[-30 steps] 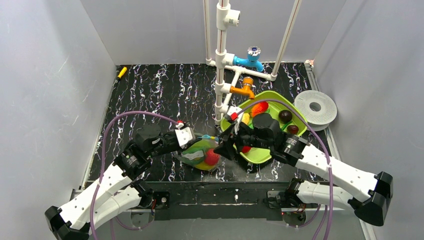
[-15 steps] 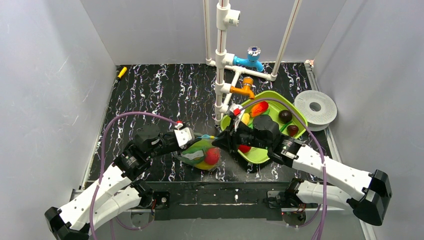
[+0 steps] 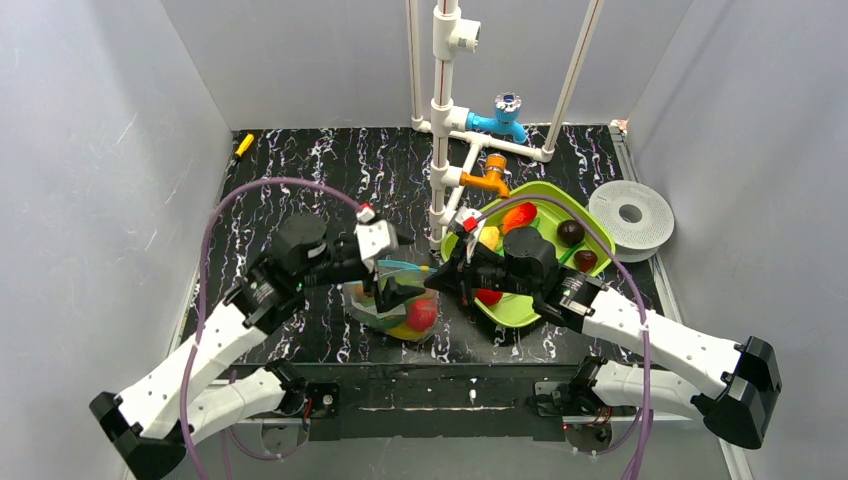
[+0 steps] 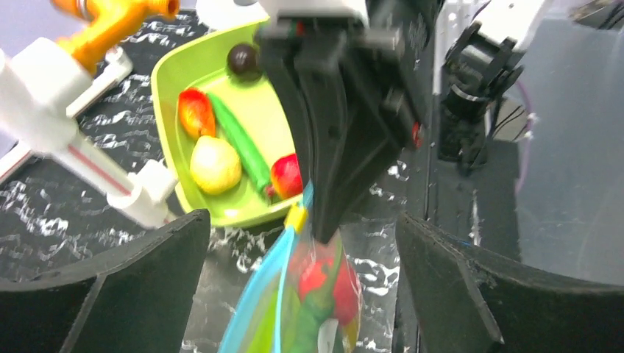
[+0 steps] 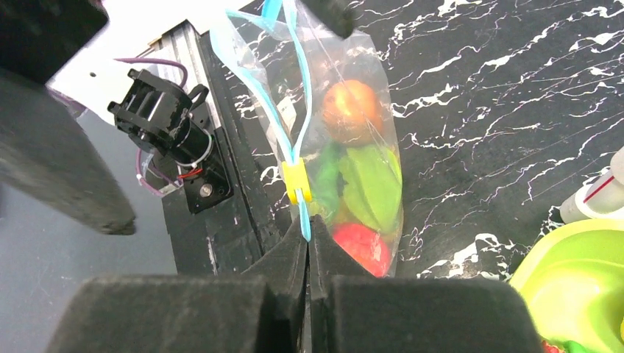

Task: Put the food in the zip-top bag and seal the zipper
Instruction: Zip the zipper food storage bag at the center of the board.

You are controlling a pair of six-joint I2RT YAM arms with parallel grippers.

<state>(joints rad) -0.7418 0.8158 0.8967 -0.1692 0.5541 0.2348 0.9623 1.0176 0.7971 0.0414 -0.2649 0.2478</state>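
The zip-top bag (image 3: pixel 393 303) hangs over the black table between my two grippers, with red, green and orange food (image 5: pixel 358 184) inside it. My right gripper (image 5: pixel 307 239) is shut on the end of the light-blue zipper (image 5: pixel 302 213), just behind its yellow slider (image 5: pixel 296 182). Past the slider the two zipper strips spread apart. My left gripper (image 4: pixel 303 220) hovers open over the bag, its jaws wide on either side and touching nothing. More food (image 4: pixel 215 163) lies in the lime-green tray (image 3: pixel 521 313).
A white pipe stand (image 3: pixel 441 150) with blue and orange taps rises behind the bag. A white round disc (image 3: pixel 630 213) lies right of the tray. A small yellow piece (image 3: pixel 243 144) sits at the far left corner. The table's front edge is close below the bag.
My left gripper let go of the bag, opened wide and lifted away from it. My right gripper moved left and closed on the zipper's end.
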